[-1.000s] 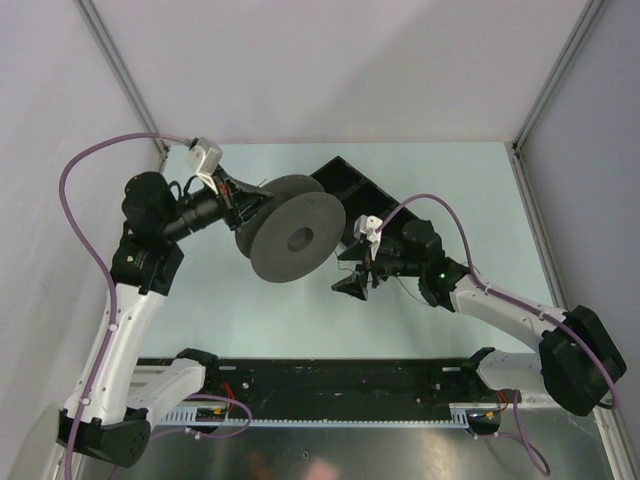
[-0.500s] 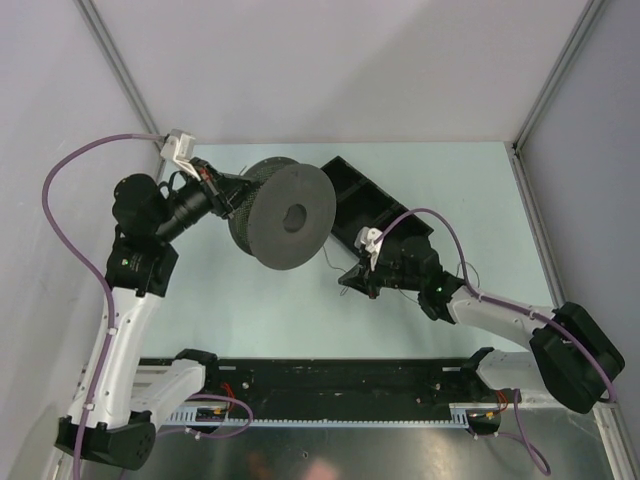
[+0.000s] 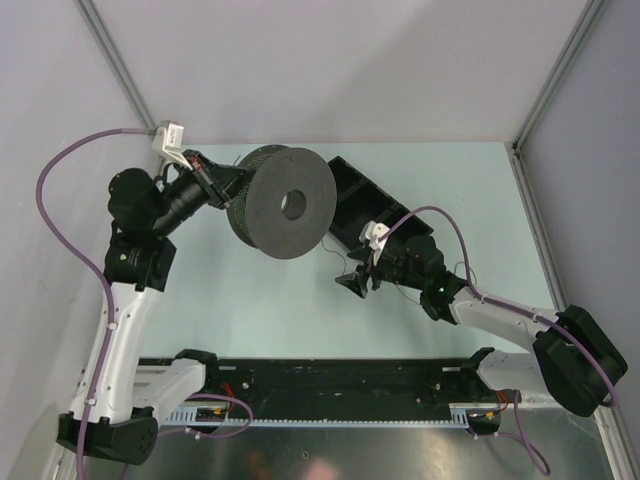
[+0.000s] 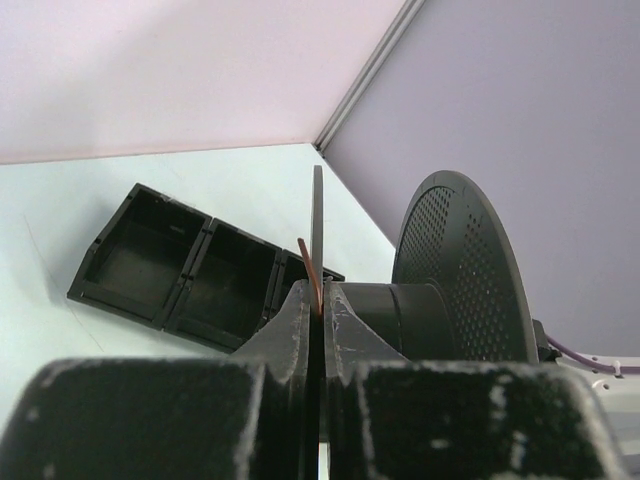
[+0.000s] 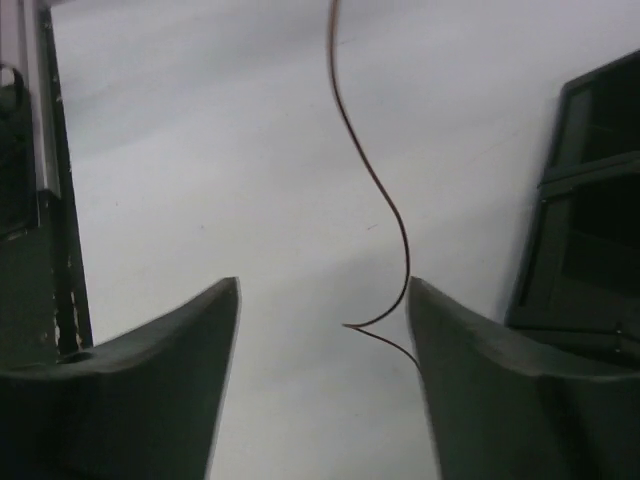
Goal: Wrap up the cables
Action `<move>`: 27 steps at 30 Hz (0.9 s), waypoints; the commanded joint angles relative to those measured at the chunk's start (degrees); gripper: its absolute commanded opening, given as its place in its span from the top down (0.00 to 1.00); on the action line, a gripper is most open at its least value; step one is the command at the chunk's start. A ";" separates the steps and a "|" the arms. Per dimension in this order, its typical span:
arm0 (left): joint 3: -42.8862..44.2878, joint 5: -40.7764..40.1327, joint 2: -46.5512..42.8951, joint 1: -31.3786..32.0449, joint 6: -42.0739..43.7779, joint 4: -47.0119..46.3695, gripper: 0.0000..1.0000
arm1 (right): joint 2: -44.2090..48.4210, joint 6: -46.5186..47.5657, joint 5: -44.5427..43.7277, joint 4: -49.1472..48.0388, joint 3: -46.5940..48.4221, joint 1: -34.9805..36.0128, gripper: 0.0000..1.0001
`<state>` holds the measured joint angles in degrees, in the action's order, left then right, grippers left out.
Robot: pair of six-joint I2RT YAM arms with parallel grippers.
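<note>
Wire point(image 5: 376, 182) runs between spread right fingers point(image 5: 150, 370); left fingers point(image 4: 290, 345) clamp the spool point(image 3: 275, 235).

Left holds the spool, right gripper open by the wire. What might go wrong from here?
1. The wire runs against one finger of the open right gripper, not centred, so closing may nudge it aside instead of pinching it.
2. The left gripper clamps the spool only by a thin flange edge; a tug on the wire might twist or slip it.
3. The tray sits close beside the right gripper; slack wire may snag its rim.
</note>
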<state>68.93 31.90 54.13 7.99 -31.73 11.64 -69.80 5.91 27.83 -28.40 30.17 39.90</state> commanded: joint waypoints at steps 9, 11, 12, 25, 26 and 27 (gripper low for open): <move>6.01 4.53 -0.76 -0.71 -3.87 -6.47 1.00 | -8.28 6.98 -2.50 -9.03 4.21 -0.27 0.12; 6.43 4.85 -0.40 -1.05 -6.13 -6.77 1.00 | -9.99 7.40 -3.22 -10.64 4.83 -0.15 0.20; 6.68 4.89 -0.28 -1.31 -7.02 -6.87 1.00 | -10.74 7.60 -3.31 -11.33 5.04 -0.16 0.26; 7.99 -11.41 0.36 -5.14 -14.52 -6.77 1.00 | -8.40 10.33 6.25 0.59 5.09 2.15 1.00; 7.54 -13.61 0.10 -5.20 -14.07 -6.70 1.00 | -7.84 10.82 6.83 1.71 5.08 2.57 1.00; 7.06 -15.46 -0.08 -5.14 -13.58 -6.62 1.00 | -7.21 11.38 7.38 2.84 5.12 3.00 1.00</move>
<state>74.61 28.01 55.37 3.88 -42.22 10.63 -79.90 14.70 30.79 -31.35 33.95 41.47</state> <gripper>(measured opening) 0.048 0.020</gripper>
